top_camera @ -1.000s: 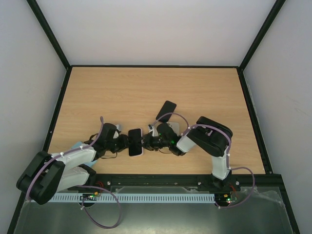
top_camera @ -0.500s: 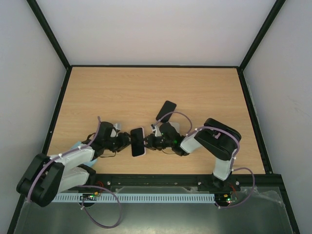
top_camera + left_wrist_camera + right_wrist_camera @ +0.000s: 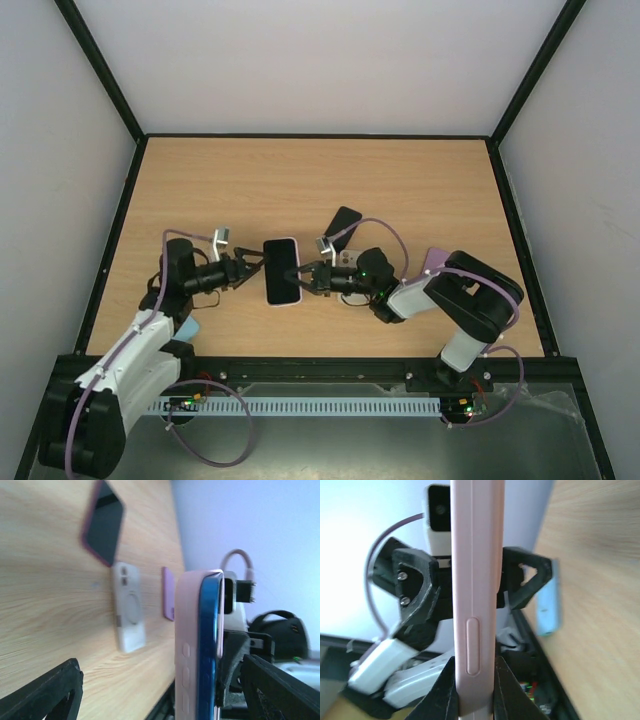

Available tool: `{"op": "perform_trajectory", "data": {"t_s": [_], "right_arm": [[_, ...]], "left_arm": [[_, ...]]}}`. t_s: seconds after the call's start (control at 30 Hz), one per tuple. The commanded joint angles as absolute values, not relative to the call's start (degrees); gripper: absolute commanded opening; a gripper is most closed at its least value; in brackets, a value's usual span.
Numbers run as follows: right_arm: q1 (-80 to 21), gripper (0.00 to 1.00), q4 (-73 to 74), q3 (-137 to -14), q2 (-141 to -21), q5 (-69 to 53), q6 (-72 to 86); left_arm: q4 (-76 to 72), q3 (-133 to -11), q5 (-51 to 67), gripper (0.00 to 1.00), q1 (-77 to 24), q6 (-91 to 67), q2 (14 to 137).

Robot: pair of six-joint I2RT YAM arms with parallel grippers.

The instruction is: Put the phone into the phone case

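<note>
Pale pink, the phone case (image 3: 282,298) wraps the phone (image 3: 282,270), whose black screen faces up in the top view, near the front middle of the wooden desk (image 3: 300,180). From the left wrist the phone's blue edge shows seated in the pink shell, though its upper corner is hard to judge. The right gripper (image 3: 306,277) is clamped on the cased phone's right long edge; in its own camera its two fingers (image 3: 445,692) pinch the pink side just below the long button. The left gripper (image 3: 255,270) sits just beside the opposite edge with its jaws spread wide, holding nothing: its fingers (image 3: 47,692) stand far apart on either side of the phone, not touching it. The phone is lifted clear of the desk

Behind the right gripper lie a dark phone in a maroon case (image 3: 342,226) and, nearer, a white case (image 3: 128,607) with a ring on its back. A purple item (image 3: 437,260) lies further right, and a light blue item (image 3: 189,328) lies by the left arm
</note>
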State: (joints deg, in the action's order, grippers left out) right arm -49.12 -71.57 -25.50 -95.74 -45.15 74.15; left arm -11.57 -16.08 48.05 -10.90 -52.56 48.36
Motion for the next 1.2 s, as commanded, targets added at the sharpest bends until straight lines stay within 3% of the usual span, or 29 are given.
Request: {"op": "perform_trajectory", "data": {"t_s": [0.0,0.13,0.3,0.7,0.93,1.03,1.17], "right_arm": [[-49.2,0.06,-99.0,-24.9,-95.9,-51.6,85.1],[-49.3,0.04,-108.6,-25.4,-99.2,-52.4,92.3],[-49.5,0.04,-108.8,-24.6,-99.4,-52.3,91.3],[-49.5,0.10,-108.8,-22.7,-97.6,-52.1,90.6],[-49.5,0.11,-108.8,-22.8,-97.2,-51.5,90.9],[-49.5,0.10,-108.8,-22.8,-96.3,-51.7,90.8],[-49.6,0.10,-108.8,-22.7,-94.4,-52.2,90.8]], "left_arm": [[-23.9,-17.3,57.9,0.85,-10.7,-60.5,44.5],[-35.2,-15.8,59.2,0.78,-11.7,-68.5,42.3],[-48.5,-13.9,57.9,0.53,-13.3,-77.9,42.9],[-54.2,-12.9,55.8,0.02,-14.6,-82.1,45.3],[-36.8,-16.2,54.4,0.03,-15.6,-72.0,44.2],[-36.4,-16.5,54.7,0.37,-15.8,-72.2,43.1],[-38.6,-15.8,54.8,0.52,-16.0,-72.9,43.0]]}}
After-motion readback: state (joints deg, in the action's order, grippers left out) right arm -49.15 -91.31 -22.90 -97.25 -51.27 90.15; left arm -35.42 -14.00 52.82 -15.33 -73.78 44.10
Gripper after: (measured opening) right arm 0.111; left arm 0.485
